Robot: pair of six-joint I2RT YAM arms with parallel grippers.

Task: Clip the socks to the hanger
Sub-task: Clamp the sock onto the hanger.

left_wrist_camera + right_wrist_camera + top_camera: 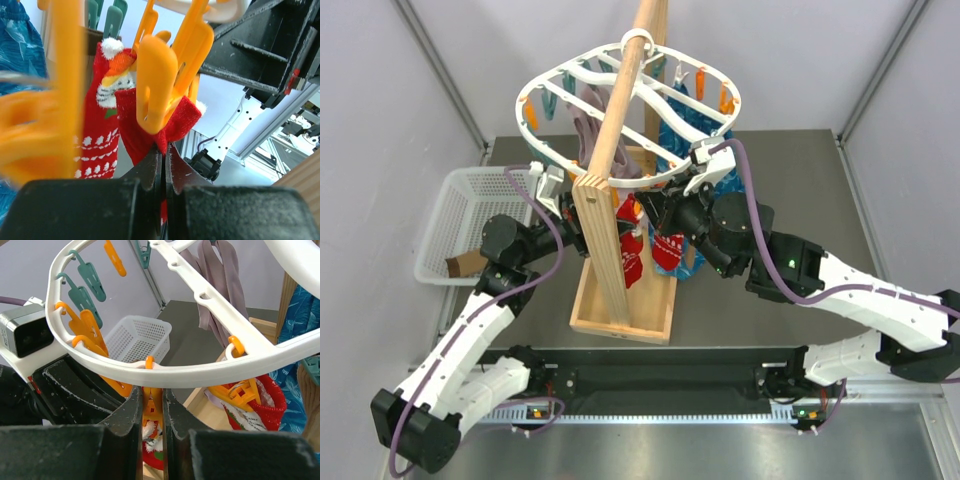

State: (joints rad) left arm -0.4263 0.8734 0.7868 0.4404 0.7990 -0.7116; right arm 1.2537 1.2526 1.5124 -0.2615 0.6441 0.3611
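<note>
The white oval hanger point(535, 140) hangs from the wooden pole, with orange and teal pegs round its ring point(200, 372). My left gripper point(164, 150) is shut on a red sock point(129, 122) and holds its top edge up at the lower end of an orange peg point(157, 85). My right gripper point(152, 395), just under the ring, is shut on the upper part of an orange peg point(152, 409). In the top view both grippers point(655, 205) meet under the ring's near side. Red patterned socks point(630, 245) and a mauve sock point(590, 125) hang from pegs. A tan-brown sock point(465, 263) lies in the basket.
The wooden pole point(620, 110) rises from a wooden tray base point(620, 312) between the two arms. A white mesh basket point(455, 215) stands at the left. Blue patterned fabric point(695, 130) hangs at the hanger's far right. Grey walls close in on both sides.
</note>
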